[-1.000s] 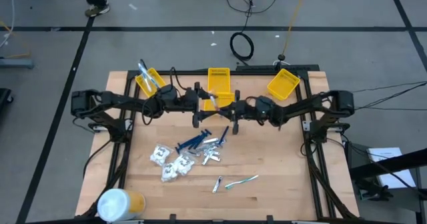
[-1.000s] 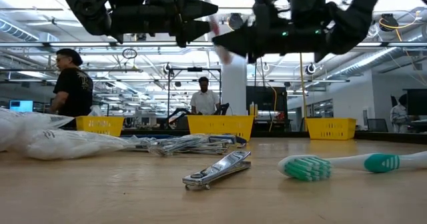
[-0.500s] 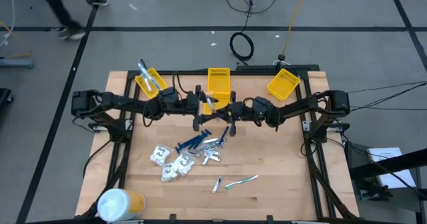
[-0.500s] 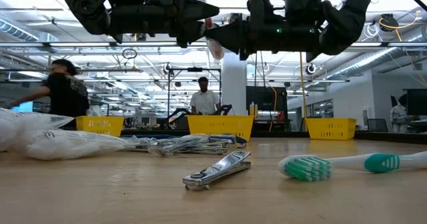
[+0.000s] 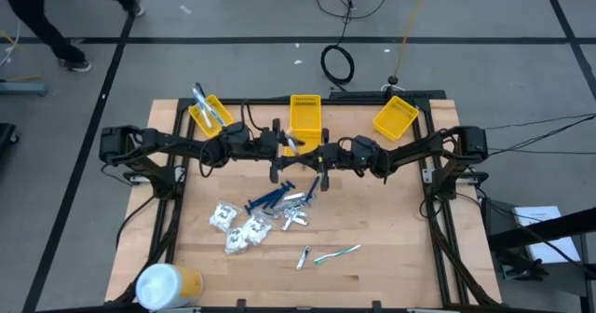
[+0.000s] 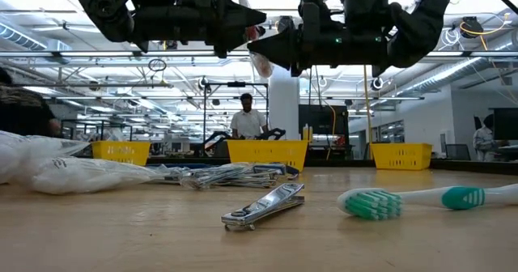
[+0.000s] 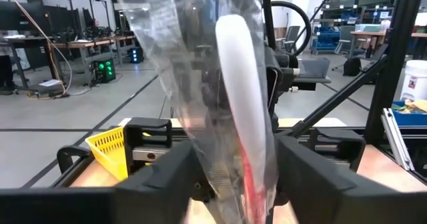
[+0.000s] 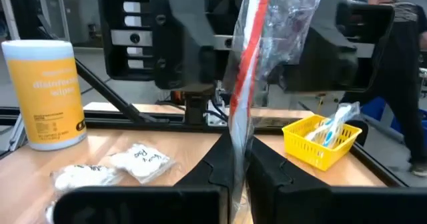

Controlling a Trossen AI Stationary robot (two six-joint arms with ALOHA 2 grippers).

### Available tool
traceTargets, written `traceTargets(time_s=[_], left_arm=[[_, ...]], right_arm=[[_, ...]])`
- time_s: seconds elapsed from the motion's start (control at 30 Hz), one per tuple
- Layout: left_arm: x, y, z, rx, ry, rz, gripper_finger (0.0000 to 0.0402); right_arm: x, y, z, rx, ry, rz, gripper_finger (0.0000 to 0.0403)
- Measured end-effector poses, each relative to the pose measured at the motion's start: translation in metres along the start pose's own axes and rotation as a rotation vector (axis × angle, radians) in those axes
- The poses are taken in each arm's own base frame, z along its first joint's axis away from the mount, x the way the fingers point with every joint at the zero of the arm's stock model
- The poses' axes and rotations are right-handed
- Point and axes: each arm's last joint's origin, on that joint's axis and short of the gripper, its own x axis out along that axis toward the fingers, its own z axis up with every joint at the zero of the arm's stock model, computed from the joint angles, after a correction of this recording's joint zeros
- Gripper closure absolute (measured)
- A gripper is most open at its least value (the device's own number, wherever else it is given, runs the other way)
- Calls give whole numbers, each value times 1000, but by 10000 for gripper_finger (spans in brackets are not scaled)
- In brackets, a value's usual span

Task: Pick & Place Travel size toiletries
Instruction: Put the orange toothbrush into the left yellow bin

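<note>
From above, the left gripper [image 5: 284,146] and right gripper [image 5: 315,155] are meeting in the air before the middle yellow bin [image 5: 305,114], handing over a wrapped toothbrush [image 5: 294,143]. In the right wrist view the right fingers [image 8: 220,161] are pinching the wrapper, while in the left wrist view the left fingers [image 7: 175,163] are standing half open around it. Next, I judge, the left keeps closing while the right lets go.

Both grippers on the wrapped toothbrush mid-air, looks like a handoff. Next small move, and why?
Probably finish closing the left gripper on the wrapped toothbrush, and meanwhile release the right gripper. The right gripper is shut on the wrapper, holding it above the table near the middle yellow bin. In its wrist view, the left gripper's fingers flank the wrapper, but a firm grip isn't clear.
</note>
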Motion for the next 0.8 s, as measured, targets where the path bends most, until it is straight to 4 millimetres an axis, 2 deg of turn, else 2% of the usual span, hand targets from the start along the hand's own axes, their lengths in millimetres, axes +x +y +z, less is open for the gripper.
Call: traceTargets(time_s=[0.2, 0.27, 0.37, 0.5, 0.67, 0.8], left_arm=[[0, 0, -1, 18, 12, -6, 363], [0, -1, -1, 29, 13, -14, 388], [0, -1, -2, 32, 22, -9, 383], [-2, 2, -1, 42, 25, 3, 394], [-11, 9, 11, 20, 22, 54, 388], [-23, 16, 23, 28, 34, 100, 395]], right_arm=[[0, 0, 0, 0, 4, -5, 389], [0, 0, -1, -2, 7, -9, 381], [0, 0, -4, 23, 38, -12, 355], [-1, -1, -6, 36, 86, -9, 296], [-7, -1, 5, 50, 124, -13, 222], [-17, 0, 18, 54, 185, -32, 180]])
